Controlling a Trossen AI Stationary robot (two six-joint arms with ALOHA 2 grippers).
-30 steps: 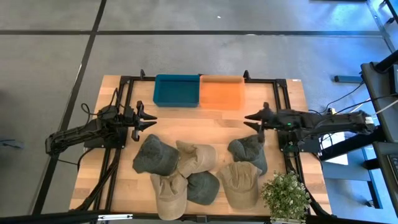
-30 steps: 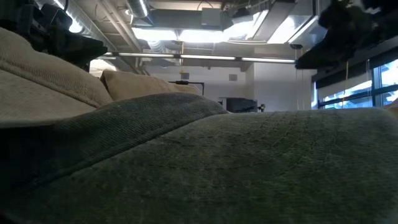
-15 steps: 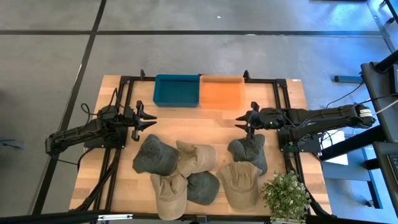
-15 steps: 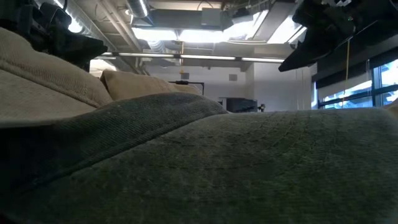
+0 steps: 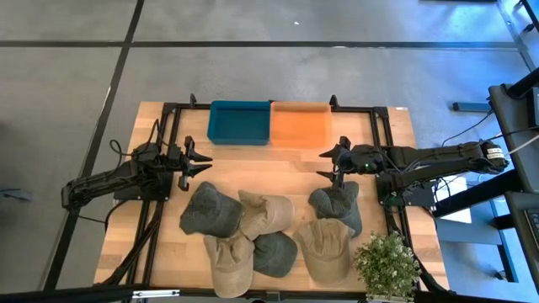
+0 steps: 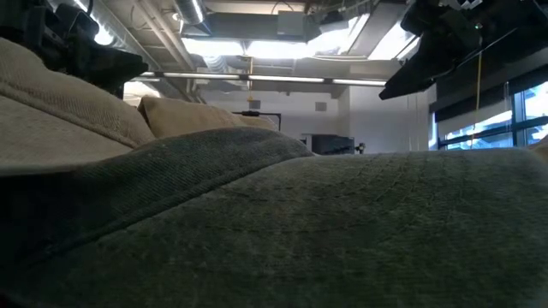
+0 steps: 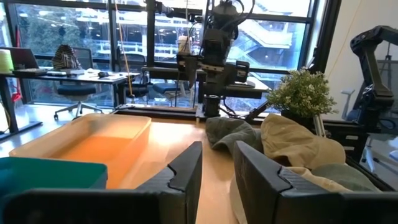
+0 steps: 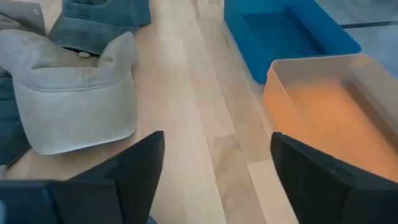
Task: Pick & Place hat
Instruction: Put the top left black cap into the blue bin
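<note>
Barely begun: no hat picked, both bins bare.

Six hats (image 5: 274, 230) heaped on the surface (image 5: 286, 160) below the orange bin (image 5: 301, 124), none in it nor in the blue bin (image 5: 239, 122) beside it. Right end effector (image 5: 328, 164) just below the orange bin, fingers spread wide, holding nothing, above the nearest grey hat (image 5: 337, 206). Left end effector (image 5: 202, 163) below-left of the blue bin, fingers apart, waiting.

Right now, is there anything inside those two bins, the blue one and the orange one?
Both look empty. The blue bin and the orange bin show only bare floors from above; the right wrist view shows the same, though its near walls hide some floor. All hats lie on the table.
</note>
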